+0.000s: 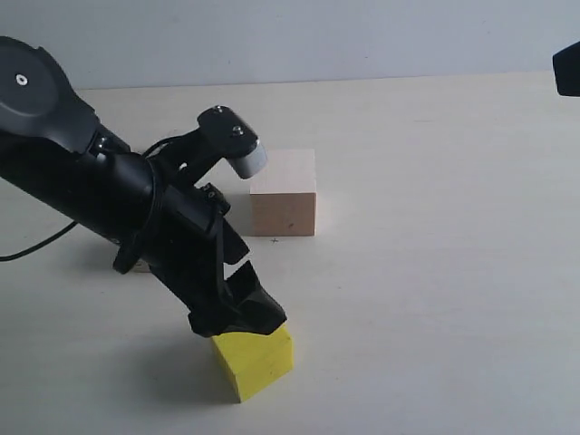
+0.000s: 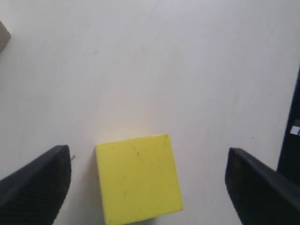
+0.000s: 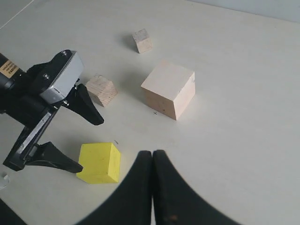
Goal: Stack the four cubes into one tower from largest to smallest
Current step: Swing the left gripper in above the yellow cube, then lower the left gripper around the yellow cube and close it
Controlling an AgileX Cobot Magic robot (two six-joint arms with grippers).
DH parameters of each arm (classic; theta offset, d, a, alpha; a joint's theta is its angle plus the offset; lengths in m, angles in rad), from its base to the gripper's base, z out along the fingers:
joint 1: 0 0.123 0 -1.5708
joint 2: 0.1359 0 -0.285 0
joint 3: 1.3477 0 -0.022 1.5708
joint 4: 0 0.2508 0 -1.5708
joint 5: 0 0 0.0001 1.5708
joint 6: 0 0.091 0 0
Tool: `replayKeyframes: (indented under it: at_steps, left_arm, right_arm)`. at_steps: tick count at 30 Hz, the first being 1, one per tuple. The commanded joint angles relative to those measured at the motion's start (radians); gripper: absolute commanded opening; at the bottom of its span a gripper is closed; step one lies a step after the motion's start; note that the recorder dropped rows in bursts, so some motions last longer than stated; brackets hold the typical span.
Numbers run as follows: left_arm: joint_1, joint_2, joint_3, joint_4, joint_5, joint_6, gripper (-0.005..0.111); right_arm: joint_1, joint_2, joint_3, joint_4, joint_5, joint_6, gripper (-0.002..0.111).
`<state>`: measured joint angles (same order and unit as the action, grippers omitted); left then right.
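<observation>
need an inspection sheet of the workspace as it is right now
surface: pale table, bare apart from the cubes
job's things: large pale cube, yellow cube, grained cube and tiny cube all lie apart, none stacked
clutter: nothing seen
grippers: left gripper open, fingers still above the yellow cube; right gripper shut, empty, raised
cables: one black cable trails from the left arm
surroundings: plain pale wall behind the table
</observation>
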<state>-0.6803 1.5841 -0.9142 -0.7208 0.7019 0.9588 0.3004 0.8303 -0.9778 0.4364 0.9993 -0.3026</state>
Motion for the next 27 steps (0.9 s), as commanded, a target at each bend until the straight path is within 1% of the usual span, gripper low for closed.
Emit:
replayKeyframes:
  at_steps: [1, 7, 10, 12, 27]
  left_arm:
    - [-0.007, 0.004, -0.005, 0.033, -0.028, -0.024, 0.085]
    - [-0.007, 0.078, -0.005, 0.033, -0.030, -0.011, 0.085]
    - [-0.007, 0.107, -0.005, 0.033, -0.076, -0.010, 0.085]
    - [-0.007, 0.121, -0.005, 0.033, -0.079, -0.010, 0.085]
    - [-0.007, 0.138, -0.005, 0.031, -0.056, -0.025, 0.085]
  right_arm:
    - [-0.005, -0.004, 0.003, 0.001, 0.000, -0.010, 0.000]
    - [-0.005, -0.004, 0.003, 0.001, 0.000, -0.008, 0.000]
    - [-0.005, -0.004, 0.003, 0.001, 0.006, -0.010, 0.000]
    - [-0.005, -0.004, 0.003, 0.001, 0.016, -0.010, 0.000]
    - [-0.005, -0.004, 0.003, 0.004, 0.018, -0.008, 0.000]
